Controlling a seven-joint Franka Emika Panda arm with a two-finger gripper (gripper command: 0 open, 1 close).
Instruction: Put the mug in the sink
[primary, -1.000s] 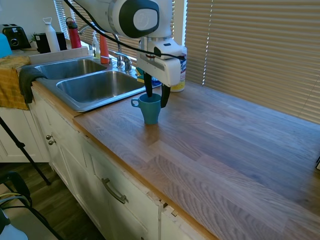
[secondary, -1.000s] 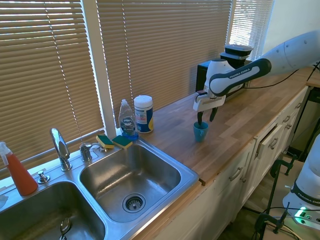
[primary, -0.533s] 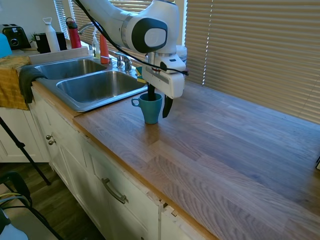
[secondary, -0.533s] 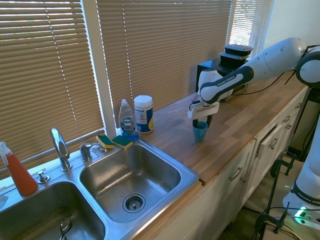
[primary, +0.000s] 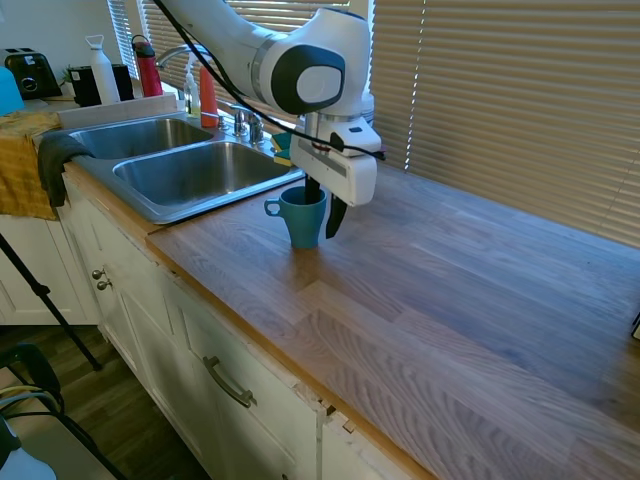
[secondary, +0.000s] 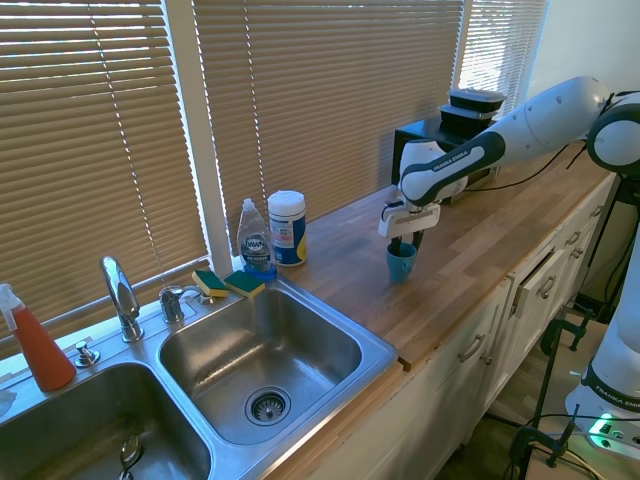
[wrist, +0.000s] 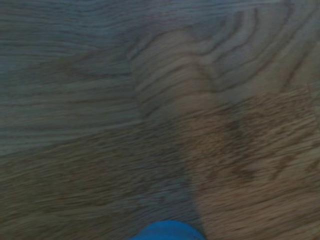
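The mug (primary: 303, 215), small and teal with one loop handle, stands upright on the wooden counter (primary: 450, 290), just beside the right end of the sink (primary: 190, 175) but still outside it. The handle points toward the sink.

The gripper (primary: 322, 205) reaches down over the mug from above. One dark finger dips inside the cup and the other hangs outside its wall, on the side away from the sink. The jaws straddle that wall, part open; whether they already press on it cannot be told, though the outer finger seems to stand slightly clear. The mug's base looks to be resting on the counter.

Judging from this, the task is at an early stage: the arm is in place for a grasp, but closing firmly, lifting, carrying and lowering the mug into a basin all remain to be done.

The counter is long, brown wood grain with white cabinets and drawers beneath. The close wrist camera shows only blurred wood grain and a sliver of teal rim (wrist: 167, 231).

The sink is stainless steel with two basins and a curved faucet (secondary: 121, 292). Behind it, under window blinds (secondary: 330, 100), sit two teal-and-yellow sponges (secondary: 228, 283), a dish soap bottle (secondary: 256, 242), a white wipes canister (secondary: 288, 227) and an orange spray bottle (secondary: 38, 345). A yellow towel (primary: 22, 160) hangs at the sink's far end.
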